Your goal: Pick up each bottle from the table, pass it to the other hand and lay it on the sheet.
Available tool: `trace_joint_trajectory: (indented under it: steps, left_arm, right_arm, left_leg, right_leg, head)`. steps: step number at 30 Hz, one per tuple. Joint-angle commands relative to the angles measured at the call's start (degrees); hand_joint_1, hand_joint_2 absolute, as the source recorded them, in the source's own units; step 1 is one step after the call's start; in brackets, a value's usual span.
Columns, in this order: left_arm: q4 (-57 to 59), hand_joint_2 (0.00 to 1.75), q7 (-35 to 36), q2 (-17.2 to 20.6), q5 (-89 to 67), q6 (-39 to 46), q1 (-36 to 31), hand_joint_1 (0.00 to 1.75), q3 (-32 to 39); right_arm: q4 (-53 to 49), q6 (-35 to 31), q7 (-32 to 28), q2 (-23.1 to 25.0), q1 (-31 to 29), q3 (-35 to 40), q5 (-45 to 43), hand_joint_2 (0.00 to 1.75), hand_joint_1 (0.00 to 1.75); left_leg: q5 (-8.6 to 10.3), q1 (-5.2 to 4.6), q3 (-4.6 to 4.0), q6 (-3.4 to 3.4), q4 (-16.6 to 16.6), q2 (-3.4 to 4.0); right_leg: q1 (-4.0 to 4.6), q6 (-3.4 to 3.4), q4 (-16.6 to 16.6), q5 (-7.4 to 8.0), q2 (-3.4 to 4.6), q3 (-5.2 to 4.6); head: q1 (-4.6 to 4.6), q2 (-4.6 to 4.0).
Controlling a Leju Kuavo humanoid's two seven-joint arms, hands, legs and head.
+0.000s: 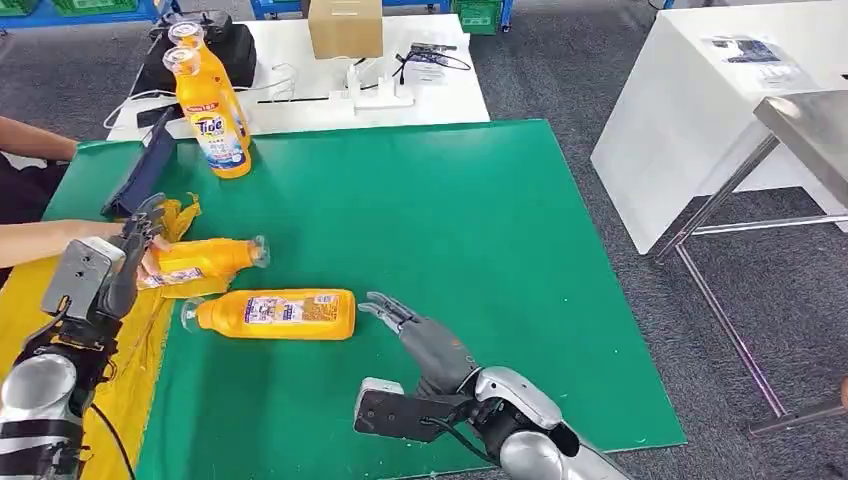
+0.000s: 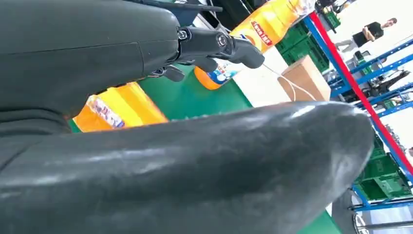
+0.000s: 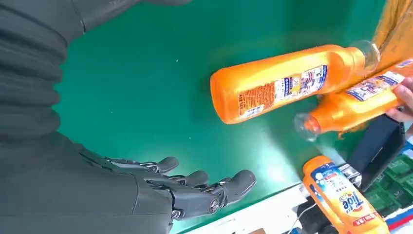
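Two orange bottles lie on the table. One bottle (image 1: 275, 313) (image 3: 287, 83) rests on the green mat (image 1: 450, 250), cap toward the yellow sheet (image 1: 120, 400). The other bottle (image 1: 205, 258) (image 3: 360, 100) (image 2: 117, 105) lies half on the sheet's edge, and a person's hand (image 1: 150, 262) (image 3: 402, 100) touches its base. My left hand (image 1: 125, 260) hovers just beside that bottle, its fingers (image 2: 214, 44) extended and holding nothing. My right hand (image 1: 420, 335) (image 3: 195, 190) hovers open above the mat, a little right of the nearer bottle's base. Two upright Tide bottles (image 1: 210, 110) (image 3: 341, 195) stand at the back left.
A dark tablet (image 1: 145, 170) leans at the mat's left edge. Behind the mat a white table holds a cardboard box (image 1: 345, 25), cables and a black device (image 1: 225, 45). A person's arm (image 1: 40, 235) reaches in from the left. A white table (image 1: 690, 110) and a metal table (image 1: 810, 120) stand to the right.
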Motion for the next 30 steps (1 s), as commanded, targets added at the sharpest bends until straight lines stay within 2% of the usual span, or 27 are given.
trace_joint_trajectory:
  steps: [1,6,13,16,21,23,24,27,30]
  left_arm:
    - [-2.72,0.0,2.21,-4.43,11.29,-4.06,0.14,0.0,3.15]
    - [-10.27,0.0,5.06,-5.9,18.06,-4.59,1.5,0.0,-0.43]
    - [-11.08,0.0,6.45,-6.74,21.04,-4.61,-0.49,0.0,-6.2]
    - [-10.99,0.0,6.46,-6.66,21.36,-4.27,-0.44,0.0,-6.97]
    - [-11.35,0.0,5.27,-6.12,20.56,-3.84,0.82,0.0,-6.55]
    - [-11.52,0.0,5.11,-6.15,20.45,-3.87,2.08,0.0,-5.76]
    - [-12.8,0.0,4.13,-6.41,20.06,-3.42,4.47,0.0,-4.91]
    - [-14.22,0.0,2.63,-6.28,19.05,-3.74,7.65,0.0,-3.75]
    - [-14.26,0.0,2.51,-6.97,18.54,-4.47,8.12,0.0,-2.82]
  right_arm:
    - [2.78,-0.84,0.67,0.41,-2.23,-1.0,1.17,1.75,0.0]
    - [6.79,-0.15,3.04,1.6,-5.9,-2.25,2.21,1.75,0.0]
    - [17.87,2.86,4.98,5.46,-15.12,0.39,-0.1,1.75,0.0]
    - [19.03,2.74,5.08,5.74,-15.92,1.54,-0.73,1.75,0.0]
    - [16.88,1.5,5.06,3.25,-13.71,2.42,0.07,1.75,0.0]
    - [13.85,-3.93,5.61,2.05,-11.23,1.65,6.55,1.75,0.0]
    - [9.72,-10.87,6.62,1.24,-7.38,0.58,20.07,1.75,0.0]
    - [3.45,-7.43,5.34,1.3,-0.96,-4.21,19.15,1.75,0.0]
    - [4.32,-5.04,4.52,1.14,0.28,-5.53,18.01,1.75,0.0]
  left_leg:
    - [-0.04,0.0,0.1,0.02,0.01,0.06]
    - [-0.09,0.0,0.08,0.04,0.08,0.12]
    - [-0.03,0.01,0.1,0.01,0.06,0.14]
    - [0.0,0.02,0.07,0.02,0.04,0.13]
    - [-0.05,-0.01,0.18,0.04,0.01,0.06]
    - [-0.05,-0.01,0.16,0.04,0.01,0.04]
    - [-0.11,-0.03,0.26,0.05,0.03,0.06]
    - [-0.04,-0.03,0.18,0.04,-0.09,-0.04]
    - [-0.12,-0.03,0.16,0.04,0.02,-0.01]
  right_leg:
    - [0.03,-0.08,-0.02,-0.03,-0.01,0.12]
    - [0.03,-0.09,0.03,-0.06,0.04,0.12]
    - [0.05,-0.11,0.04,0.0,0.06,0.11]
    - [0.05,-0.07,0.02,0.03,0.06,0.07]
    - [0.03,-0.08,-0.02,-0.04,-0.02,0.22]
    - [0.03,-0.06,-0.02,-0.05,-0.03,0.23]
    - [0.01,-0.09,-0.01,-0.1,-0.02,0.33]
    - [0.0,-0.05,-0.12,-0.05,-0.09,0.26]
    - [0.01,-0.09,-0.03,-0.12,-0.06,0.24]
  head:
    - [0.0,0.0]
    - [0.0,0.0]
    - [0.0,0.0]
    - [0.0,0.0]
    - [0.0,0.0]
    - [0.0,0.0]
    - [0.0,0.0]
    - [0.0,0.0]
    - [0.0,0.0]
